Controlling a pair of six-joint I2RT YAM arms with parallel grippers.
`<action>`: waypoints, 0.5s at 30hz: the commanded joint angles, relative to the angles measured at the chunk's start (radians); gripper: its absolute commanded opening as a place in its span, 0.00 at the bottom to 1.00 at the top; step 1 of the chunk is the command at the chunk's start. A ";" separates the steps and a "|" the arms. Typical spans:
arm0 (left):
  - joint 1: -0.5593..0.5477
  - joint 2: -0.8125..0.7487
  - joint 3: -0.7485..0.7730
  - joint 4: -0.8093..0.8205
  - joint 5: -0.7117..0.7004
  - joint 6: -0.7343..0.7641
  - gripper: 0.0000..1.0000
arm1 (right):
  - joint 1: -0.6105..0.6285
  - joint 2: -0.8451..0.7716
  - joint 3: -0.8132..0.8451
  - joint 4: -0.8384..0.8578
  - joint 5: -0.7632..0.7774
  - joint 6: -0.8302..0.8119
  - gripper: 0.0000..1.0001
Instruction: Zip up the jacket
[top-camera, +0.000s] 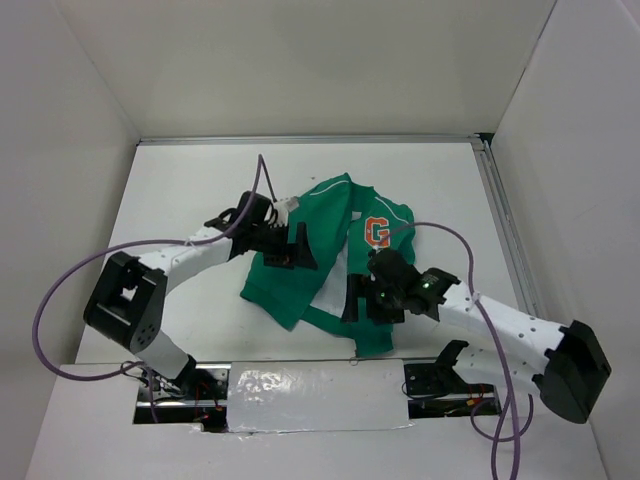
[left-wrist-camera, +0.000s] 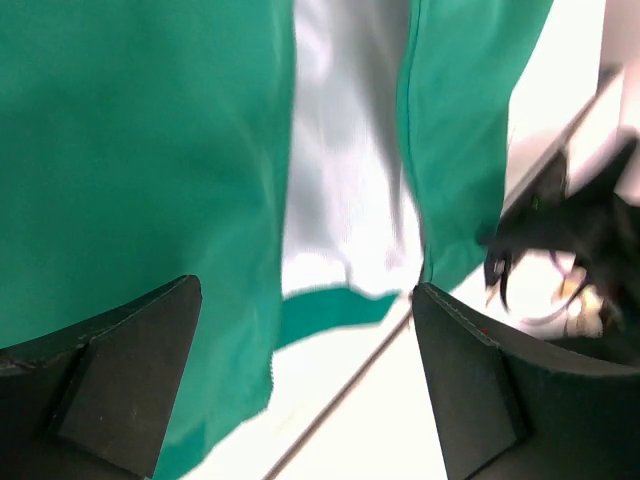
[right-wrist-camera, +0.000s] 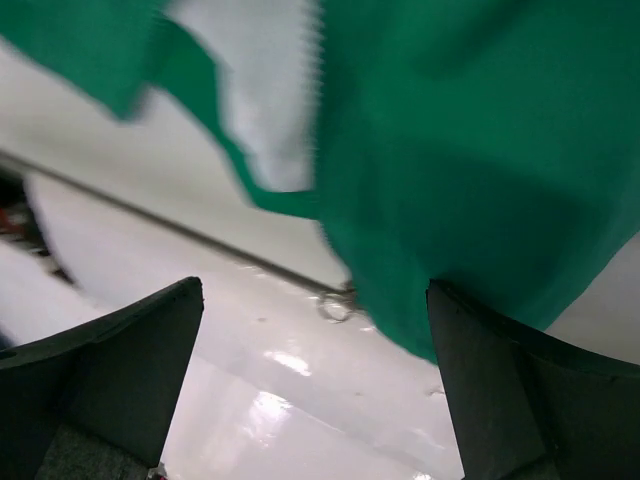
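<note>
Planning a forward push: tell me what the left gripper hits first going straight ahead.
Most likely the jacket: the open left gripper aims at its pale lining and the green front edge beside it. Depth is unclear in the blurred wrist view.

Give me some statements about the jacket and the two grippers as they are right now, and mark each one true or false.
1. The jacket lies unzipped, with its pale lining showing. True.
2. The chest patch is a blue star. False: it is an orange letter G.
3. The left gripper and the right gripper both have their jaws apart, with nothing clamped. True.
4. The jacket hangs from a hook. False: it lies on the white table.
5. Only one arm is near the jacket. False: both grippers are over it.
</note>
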 joint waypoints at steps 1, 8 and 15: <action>-0.023 -0.018 -0.090 0.024 0.032 -0.002 0.99 | -0.015 0.034 -0.090 0.058 0.006 0.107 1.00; -0.020 0.104 -0.072 0.038 0.064 0.009 0.99 | -0.187 0.330 -0.029 0.181 -0.012 -0.028 1.00; -0.016 0.293 0.083 0.081 0.178 0.019 0.99 | -0.415 0.632 0.226 0.176 -0.026 -0.187 1.00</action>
